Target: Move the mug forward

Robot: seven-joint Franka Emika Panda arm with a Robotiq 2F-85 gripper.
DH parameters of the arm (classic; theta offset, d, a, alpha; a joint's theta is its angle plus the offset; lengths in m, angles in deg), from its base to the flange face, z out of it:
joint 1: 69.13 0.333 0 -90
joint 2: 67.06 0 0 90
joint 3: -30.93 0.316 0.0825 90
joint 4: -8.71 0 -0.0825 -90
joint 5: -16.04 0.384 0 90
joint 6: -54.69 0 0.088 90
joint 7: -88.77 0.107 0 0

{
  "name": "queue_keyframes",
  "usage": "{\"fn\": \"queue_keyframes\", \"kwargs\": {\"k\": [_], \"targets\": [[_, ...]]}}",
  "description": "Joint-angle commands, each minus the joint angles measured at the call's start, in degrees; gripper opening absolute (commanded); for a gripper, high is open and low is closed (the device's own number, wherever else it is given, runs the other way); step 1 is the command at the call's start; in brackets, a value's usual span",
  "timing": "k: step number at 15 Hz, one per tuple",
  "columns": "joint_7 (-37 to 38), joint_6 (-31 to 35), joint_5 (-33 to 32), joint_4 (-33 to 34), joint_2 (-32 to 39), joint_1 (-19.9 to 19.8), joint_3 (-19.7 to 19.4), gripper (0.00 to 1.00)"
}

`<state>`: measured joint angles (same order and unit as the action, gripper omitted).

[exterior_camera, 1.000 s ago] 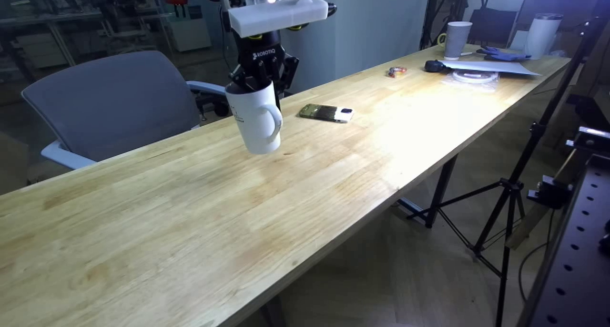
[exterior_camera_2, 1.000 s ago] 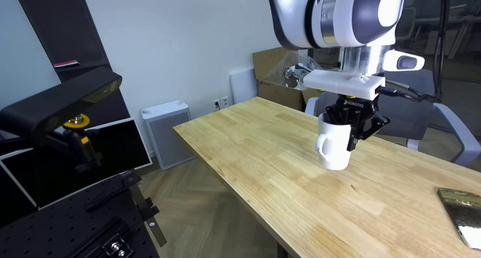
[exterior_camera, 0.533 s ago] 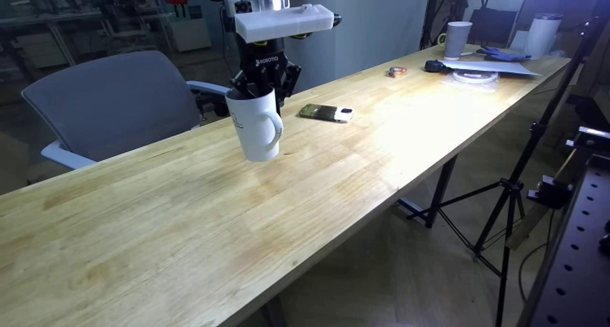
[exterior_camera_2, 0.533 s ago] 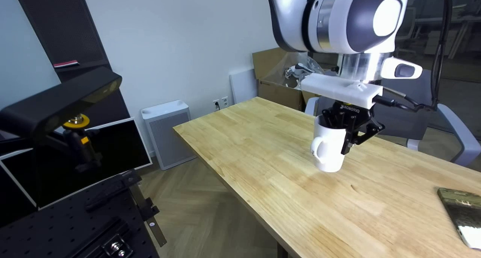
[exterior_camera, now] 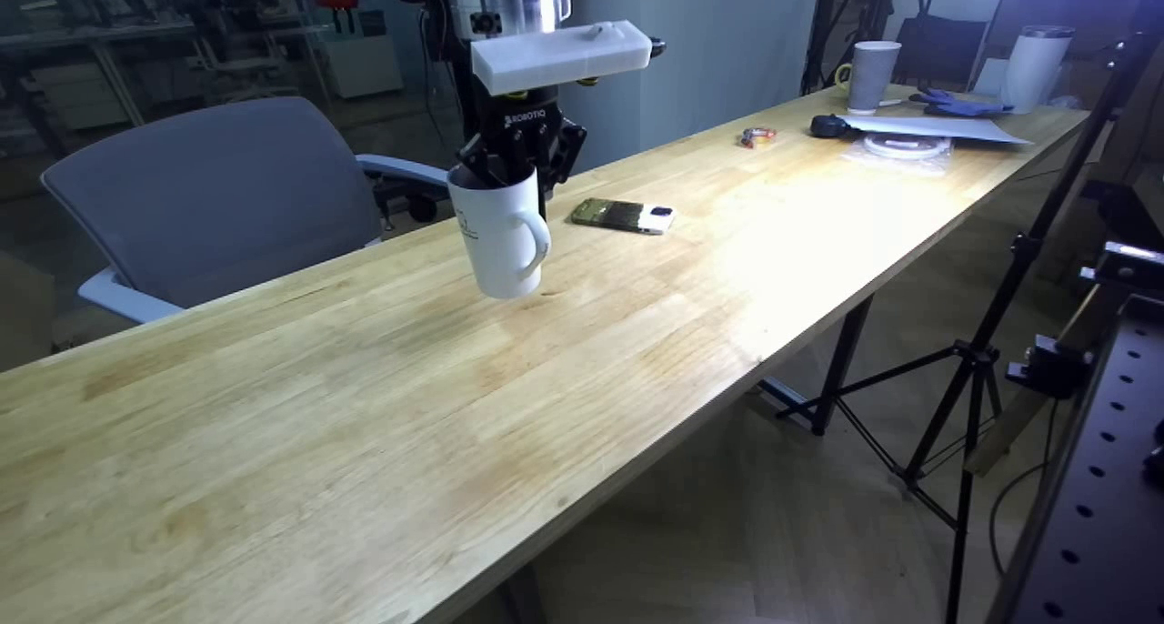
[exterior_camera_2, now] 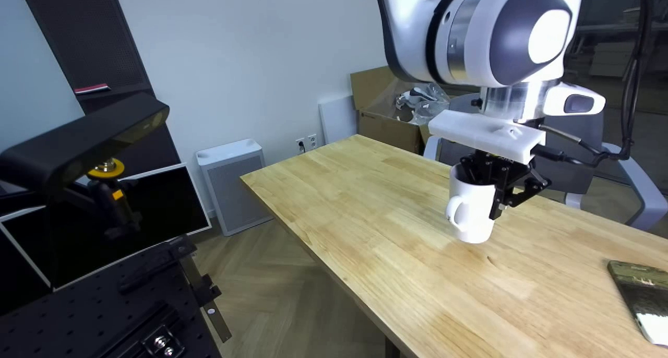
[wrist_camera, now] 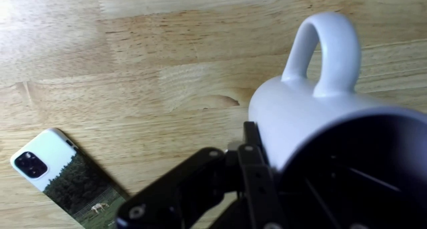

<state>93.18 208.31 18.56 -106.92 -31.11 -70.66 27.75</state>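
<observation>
one near-vertical mug (exterior_camera: 496, 237), mouth up, handle (wrist_camera: 340, 52) away from the chair (exterior_camera: 227, 196), pinched by the gripper (exterior_camera_2: 492, 191).

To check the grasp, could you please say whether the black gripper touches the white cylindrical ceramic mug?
Touching: the wrist view shows one finger of the gripper against the outside of the mug, with no gap.

Set farther back, both exterior views slant down across the table (exterior_camera: 364, 406) toward the chair (exterior_camera: 218, 196) from different angles, while the wrist view looks down close over the mug (wrist_camera: 287, 112), all three sharing mug and phone (wrist_camera: 75, 180).
</observation>
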Motion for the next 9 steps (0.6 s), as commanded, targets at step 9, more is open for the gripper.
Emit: {"fn": "queue_keyframes", "kwargs": {"k": [9], "targets": [[2.17,0.40,0.99,1.45,2.79,0.11,-0.80,0.02]]}}
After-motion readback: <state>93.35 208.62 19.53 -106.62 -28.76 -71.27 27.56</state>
